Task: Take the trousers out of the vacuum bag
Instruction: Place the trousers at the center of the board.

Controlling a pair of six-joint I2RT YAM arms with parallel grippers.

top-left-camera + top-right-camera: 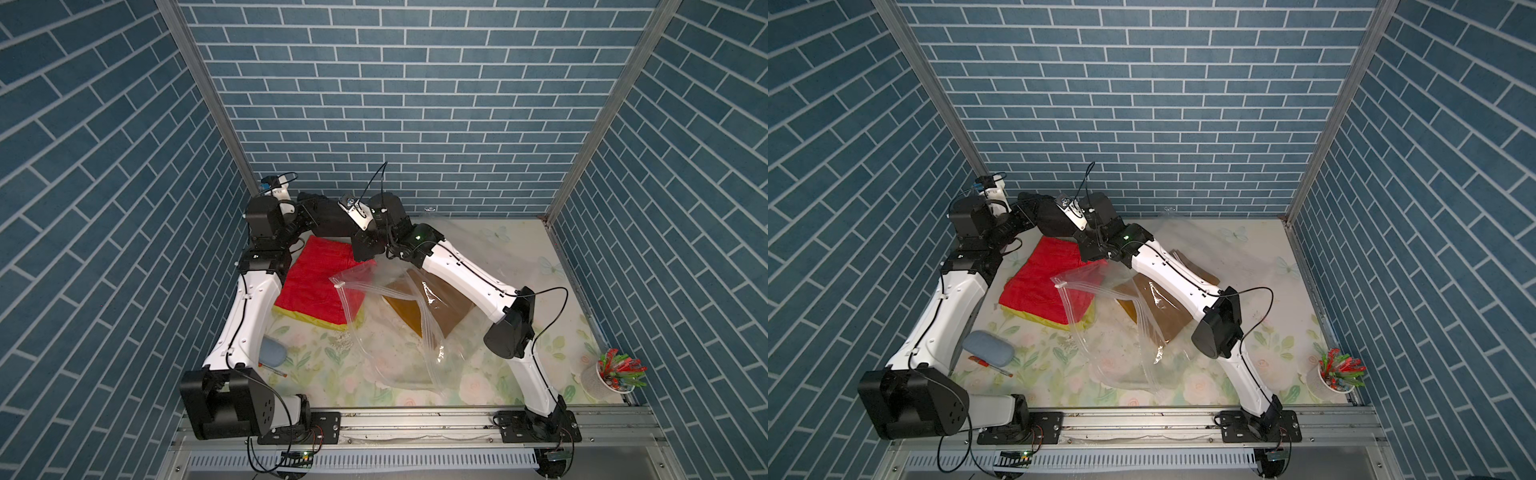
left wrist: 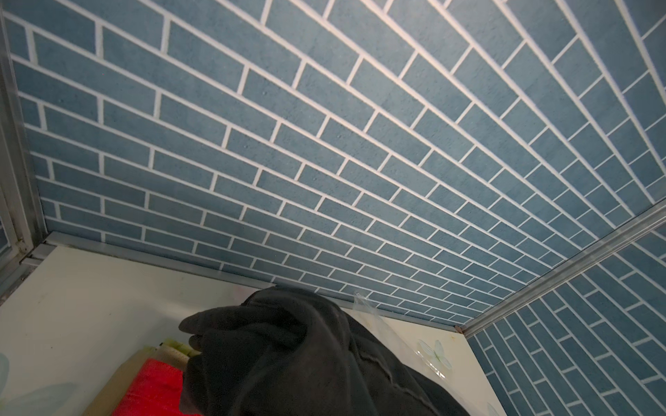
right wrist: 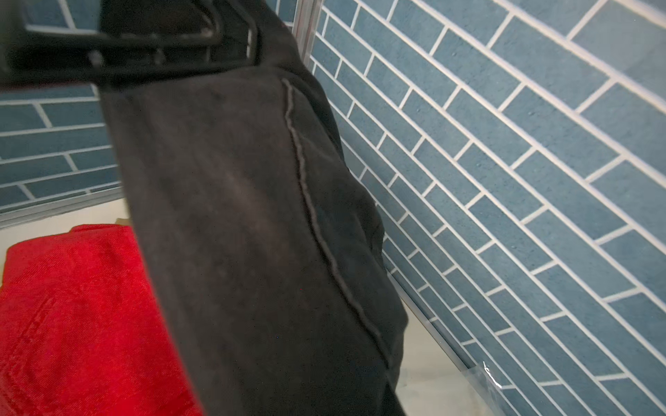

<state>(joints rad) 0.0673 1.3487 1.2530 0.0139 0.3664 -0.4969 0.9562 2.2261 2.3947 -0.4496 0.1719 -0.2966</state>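
You have a dark black pair of folded cloth trousers (image 1: 328,216) lifted at the back of the counter (image 1: 490,249), above a stack topped by a red folded pair (image 1: 320,282) with yellow beneath. Your left gripper (image 1: 305,210) is clamped shut on the black cloth; your right gripper (image 1: 363,245) appears to pinch it too, though its fingertips are hidden. The crinkly transparent plastic vacuum bag (image 1: 395,332) lies open mid-counter, and an ochre brown folded pair (image 1: 436,307) is still inside. I judge the job mostly done: set down the black pair, then pull out the brown.
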